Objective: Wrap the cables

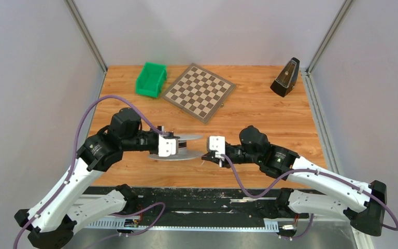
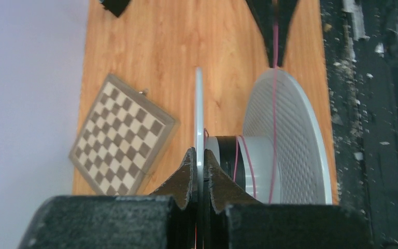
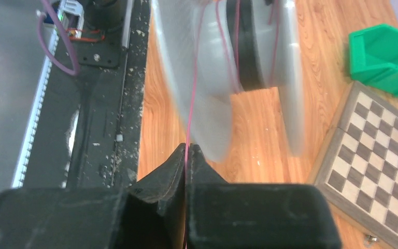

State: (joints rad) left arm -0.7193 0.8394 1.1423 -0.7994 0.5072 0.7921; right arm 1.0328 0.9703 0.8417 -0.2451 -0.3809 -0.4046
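Observation:
A pale grey spool (image 1: 188, 138) with two wide flanges hangs well above the table's middle. My left gripper (image 2: 199, 155) is shut on the thin edge of one flange (image 2: 199, 104). The other flange (image 2: 295, 140) stands to its right, with a black and white hub (image 2: 238, 161) between them. A thin pink cable (image 2: 275, 104) makes a few turns round the hub and runs off the spool. My right gripper (image 3: 187, 148) is shut on that cable (image 3: 192, 104) just below the blurred spool (image 3: 254, 52). From above, the right gripper (image 1: 205, 155) sits at the spool's right edge.
A green bin (image 1: 151, 79), a chessboard (image 1: 199, 92) and a black metronome (image 1: 285, 77) stand along the far side of the wooden table (image 1: 269, 122). A black rail (image 1: 197, 205) runs along the near edge. Grey walls close in both sides.

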